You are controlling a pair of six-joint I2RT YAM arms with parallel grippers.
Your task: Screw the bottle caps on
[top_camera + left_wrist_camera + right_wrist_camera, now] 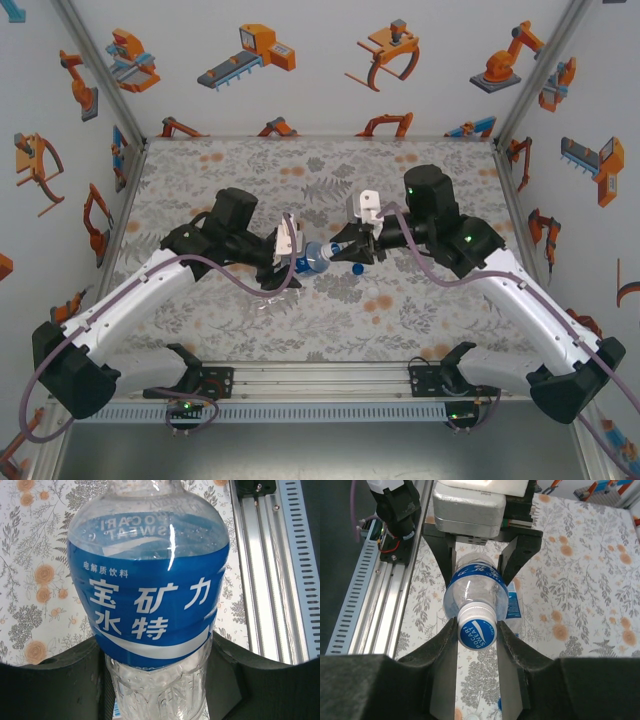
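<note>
My left pincer (155, 682) is gripping the bottle (150, 595) | my right pincer (476, 641) is pinching its blue cap (476, 630).

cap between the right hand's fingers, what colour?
The cap has a blue top with white lettering and a white ribbed side; right wrist view shows it best.
</note>
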